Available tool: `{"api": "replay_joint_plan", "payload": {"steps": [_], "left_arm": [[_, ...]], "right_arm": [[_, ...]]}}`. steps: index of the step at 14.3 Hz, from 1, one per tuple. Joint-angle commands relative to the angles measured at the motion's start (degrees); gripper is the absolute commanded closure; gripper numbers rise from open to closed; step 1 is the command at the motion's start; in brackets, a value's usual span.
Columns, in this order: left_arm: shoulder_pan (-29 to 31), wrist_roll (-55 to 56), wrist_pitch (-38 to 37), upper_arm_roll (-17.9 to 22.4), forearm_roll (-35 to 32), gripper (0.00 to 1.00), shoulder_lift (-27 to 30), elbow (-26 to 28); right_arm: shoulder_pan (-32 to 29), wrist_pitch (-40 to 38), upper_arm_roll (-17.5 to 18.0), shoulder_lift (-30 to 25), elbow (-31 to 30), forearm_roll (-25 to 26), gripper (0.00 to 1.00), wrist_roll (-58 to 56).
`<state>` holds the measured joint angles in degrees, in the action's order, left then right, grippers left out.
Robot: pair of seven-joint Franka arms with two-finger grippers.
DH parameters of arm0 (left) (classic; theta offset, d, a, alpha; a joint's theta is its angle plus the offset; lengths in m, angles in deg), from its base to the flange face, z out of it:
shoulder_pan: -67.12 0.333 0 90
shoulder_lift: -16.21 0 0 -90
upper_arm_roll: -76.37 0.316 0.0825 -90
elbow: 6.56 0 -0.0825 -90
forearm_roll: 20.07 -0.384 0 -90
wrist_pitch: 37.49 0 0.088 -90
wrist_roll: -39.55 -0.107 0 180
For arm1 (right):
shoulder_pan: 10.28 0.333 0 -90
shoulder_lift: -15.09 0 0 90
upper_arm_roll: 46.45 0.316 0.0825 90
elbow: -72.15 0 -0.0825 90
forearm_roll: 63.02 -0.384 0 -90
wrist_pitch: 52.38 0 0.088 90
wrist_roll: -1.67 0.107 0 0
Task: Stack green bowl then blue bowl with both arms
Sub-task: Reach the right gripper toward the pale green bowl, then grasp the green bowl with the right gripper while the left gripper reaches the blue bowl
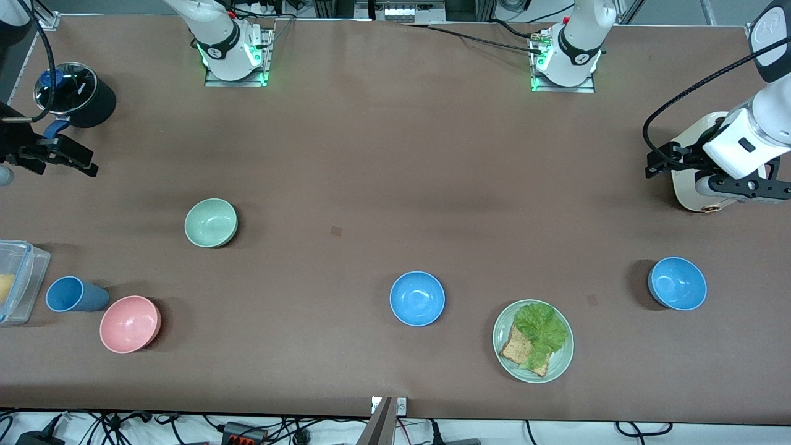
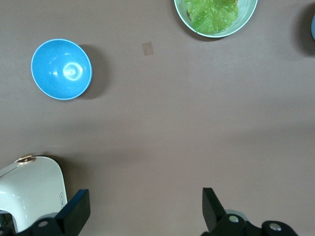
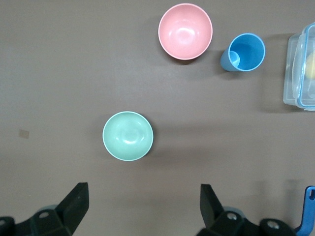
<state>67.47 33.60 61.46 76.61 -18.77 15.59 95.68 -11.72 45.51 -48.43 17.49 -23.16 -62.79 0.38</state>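
Note:
The green bowl [image 1: 211, 222] stands upright and empty toward the right arm's end of the table; it also shows in the right wrist view [image 3: 128, 135]. One blue bowl [image 1: 417, 298] stands near the table's middle. A second blue bowl [image 1: 677, 283] stands toward the left arm's end and shows in the left wrist view [image 2: 61, 69]. My right gripper [image 1: 49, 157] [image 3: 142, 206] hangs open and empty over the right arm's end of the table. My left gripper [image 1: 748, 185] [image 2: 145, 211] hangs open and empty over a white appliance at the left arm's end.
A green plate [image 1: 532, 340] with lettuce and toast lies between the blue bowls. A pink bowl [image 1: 130, 323], a blue cup [image 1: 74, 294] and a clear container [image 1: 18, 281] stand near the green bowl. A black pot [image 1: 74, 93] stands beside the right gripper. The white appliance [image 1: 695, 173] lies under the left gripper.

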Motion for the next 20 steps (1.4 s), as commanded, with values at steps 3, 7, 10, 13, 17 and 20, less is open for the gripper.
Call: {"api": "replay_joint_plan", "payload": {"steps": [3,7,10,13,17,20], "left_arm": [[-0.44,-1.17,-0.34,0.63,0.71,0.0,0.01,-0.02],[0.17,-1.08,-0.25,0.63,1.24,0.0,-0.43,-0.28],[0.79,-1.34,-1.21,0.63,1.15,0.0,-1.48,-1.17],[1.14,-1.78,-1.31,0.72,0.98,0.0,-4.73,-1.87],[6.84,-7.55,2.99,0.63,0.89,0.0,-14.45,-7.46],[12.36,-19.33,3.18,0.54,1.77,0.0,-27.81,-18.89]], "right_arm": [[-0.5,0.98,0.84,11.89,-1.11,0.83,0.0,-1.27],[-0.68,6.5,0.84,22.01,-1.28,0.83,0.0,-1.26],[-0.59,8.01,0.84,26.41,-1.37,0.83,0.0,-1.09],[-0.5,8.97,0.84,29.75,-1.55,0.74,0.0,-0.82],[-0.5,10.47,0.93,32.13,-1.55,0.57,0.11,-0.65],[-0.5,11.0,0.93,34.33,-1.55,0.13,0.29,-0.65]]}}
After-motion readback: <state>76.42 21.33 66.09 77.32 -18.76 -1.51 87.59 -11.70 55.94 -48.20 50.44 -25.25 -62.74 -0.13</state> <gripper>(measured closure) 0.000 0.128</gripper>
